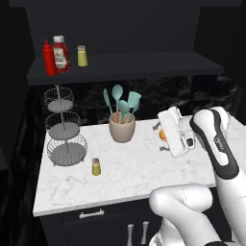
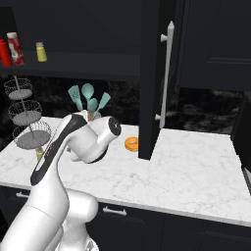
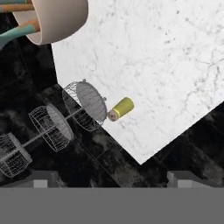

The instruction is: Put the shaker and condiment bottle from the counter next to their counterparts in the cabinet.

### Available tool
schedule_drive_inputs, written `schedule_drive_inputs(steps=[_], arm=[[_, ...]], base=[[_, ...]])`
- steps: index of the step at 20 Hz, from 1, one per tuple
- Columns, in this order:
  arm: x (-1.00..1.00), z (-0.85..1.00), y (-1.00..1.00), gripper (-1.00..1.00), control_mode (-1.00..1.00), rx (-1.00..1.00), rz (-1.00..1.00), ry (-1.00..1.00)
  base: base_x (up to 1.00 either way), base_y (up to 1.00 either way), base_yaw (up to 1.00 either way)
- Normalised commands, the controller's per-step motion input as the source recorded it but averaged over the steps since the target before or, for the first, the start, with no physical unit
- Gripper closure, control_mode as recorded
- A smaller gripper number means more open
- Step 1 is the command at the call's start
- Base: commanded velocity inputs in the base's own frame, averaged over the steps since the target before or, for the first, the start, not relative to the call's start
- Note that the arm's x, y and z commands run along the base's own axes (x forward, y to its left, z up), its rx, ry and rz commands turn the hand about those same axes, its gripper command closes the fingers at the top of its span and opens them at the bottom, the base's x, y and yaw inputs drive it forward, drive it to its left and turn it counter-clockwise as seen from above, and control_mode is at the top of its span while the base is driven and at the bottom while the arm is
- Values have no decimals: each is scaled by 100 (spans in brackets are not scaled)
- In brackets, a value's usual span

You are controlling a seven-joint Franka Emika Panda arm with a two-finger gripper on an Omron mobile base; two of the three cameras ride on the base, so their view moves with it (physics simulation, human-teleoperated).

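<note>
A small yellow shaker with a silver cap stands on the white marble counter, just right of the wire basket stand; it peeks out beside the arm in the right base view. On the dark cabinet shelf the slim red condiment bottle stands left of its counterparts, a wider white-capped red bottle and a matching shaker. My gripper hovers open and empty over the counter's right part, well away from the counter shaker.
A three-tier wire basket stand occupies the counter's left. A beige holder with teal utensils stands at the back. An orange ring lies near the open cabinet door.
</note>
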Motion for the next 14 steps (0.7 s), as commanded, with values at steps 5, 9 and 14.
schedule_drive_inputs(steps=[5,9,14], arm=[[0,-37,43,-100,-100,3,-1,29],[4,-16,38,-100,-100,9,0,30],[0,-15,27,-100,-100,11,0,21]], base=[[0,0,0],[0,0,0],[0,0,0]])
